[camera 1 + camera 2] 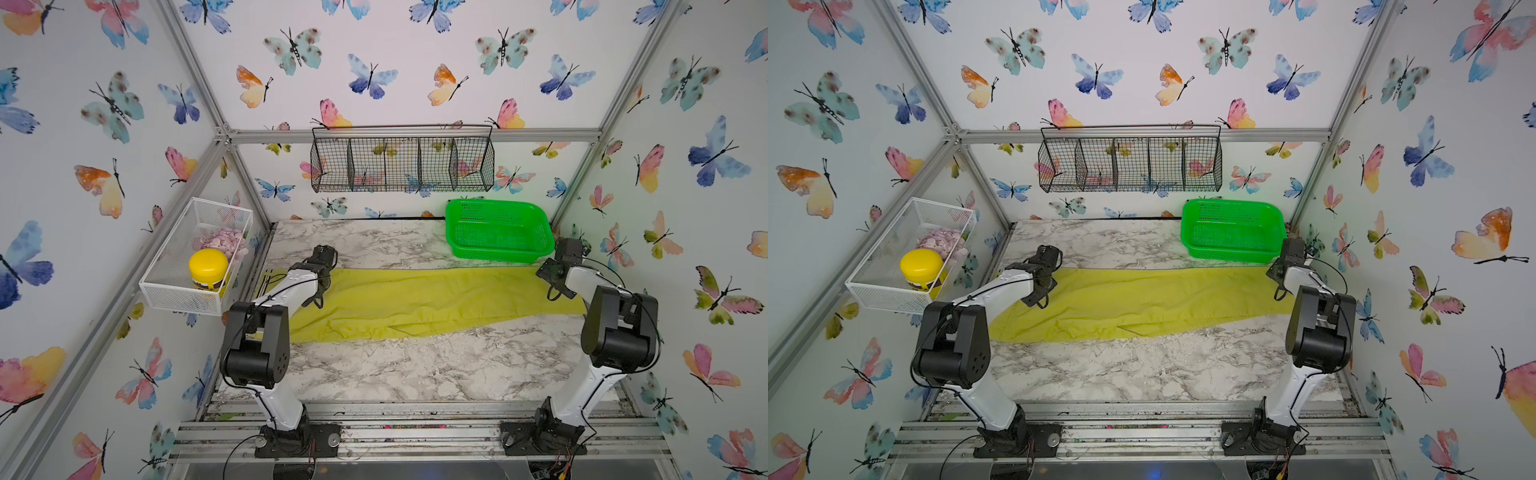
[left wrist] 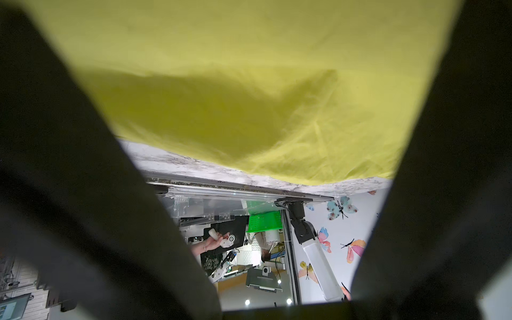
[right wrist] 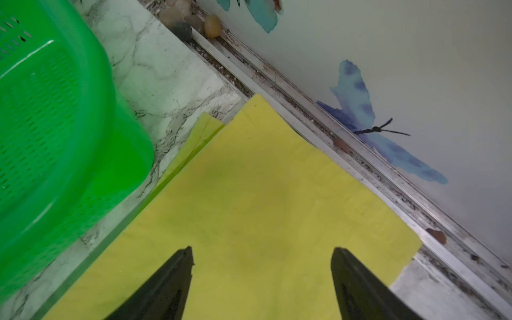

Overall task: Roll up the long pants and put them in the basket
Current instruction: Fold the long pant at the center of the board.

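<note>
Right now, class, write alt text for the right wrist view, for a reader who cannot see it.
The long pants lie flat on the marble table, the open right claw poised over them, a green basket alongside.

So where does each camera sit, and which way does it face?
Top views: high at the front, looking down toward the back wall; left arm, right arm show.
Left wrist: on the left arm, facing over the pants toward the table's near edge; fingers frame it.
Right wrist: on the right arm, looking down at the pants' end beside the basket; fingers show.
Shared: pants in all.
</note>
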Available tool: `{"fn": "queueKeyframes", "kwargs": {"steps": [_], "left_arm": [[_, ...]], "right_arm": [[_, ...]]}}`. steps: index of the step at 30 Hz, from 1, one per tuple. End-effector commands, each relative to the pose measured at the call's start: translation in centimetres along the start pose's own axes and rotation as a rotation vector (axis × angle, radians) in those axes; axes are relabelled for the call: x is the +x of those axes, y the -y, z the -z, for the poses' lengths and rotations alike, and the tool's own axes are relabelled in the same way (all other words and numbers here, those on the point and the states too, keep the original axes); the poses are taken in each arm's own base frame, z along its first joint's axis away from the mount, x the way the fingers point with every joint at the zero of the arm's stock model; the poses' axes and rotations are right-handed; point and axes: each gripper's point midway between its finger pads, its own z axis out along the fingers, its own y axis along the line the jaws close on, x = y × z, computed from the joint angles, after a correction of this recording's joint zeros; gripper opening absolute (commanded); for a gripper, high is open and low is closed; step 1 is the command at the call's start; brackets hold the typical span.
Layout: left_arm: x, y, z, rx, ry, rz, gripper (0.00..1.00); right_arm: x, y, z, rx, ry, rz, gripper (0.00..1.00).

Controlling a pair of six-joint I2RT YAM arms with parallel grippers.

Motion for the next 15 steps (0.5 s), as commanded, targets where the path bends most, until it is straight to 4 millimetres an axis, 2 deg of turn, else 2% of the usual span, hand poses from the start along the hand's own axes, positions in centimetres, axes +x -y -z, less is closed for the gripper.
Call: {"fn": "queueKeyframes", "kwargs": {"steps": [1, 5, 10, 15], "left_arm": [[0.6, -0.3, -0.1, -0.019, -0.021, -0.004, 0.26], [0.7, 0.3, 0.1, -0.003, -0.033, -0.010, 0.26], [1.3, 1.4, 0.5, 0.023, -0.060, -0.037, 0.26], [1.5, 2.1, 1.5, 0.033, -0.071, -0.058, 0.27]], "right_arm": [[0.3, 1.7, 0.5, 0.084, -0.014, 0.051, 0.91], [-0.2, 2.3, -0.6, 0.148, 0.006, 0.131, 0.96], [-0.3, 1.8, -2.9, 0.163, -0.033, 0.152, 0.98], [2.2, 1.4, -5.3, 0.136, -0.138, 0.116, 0.96]]}}
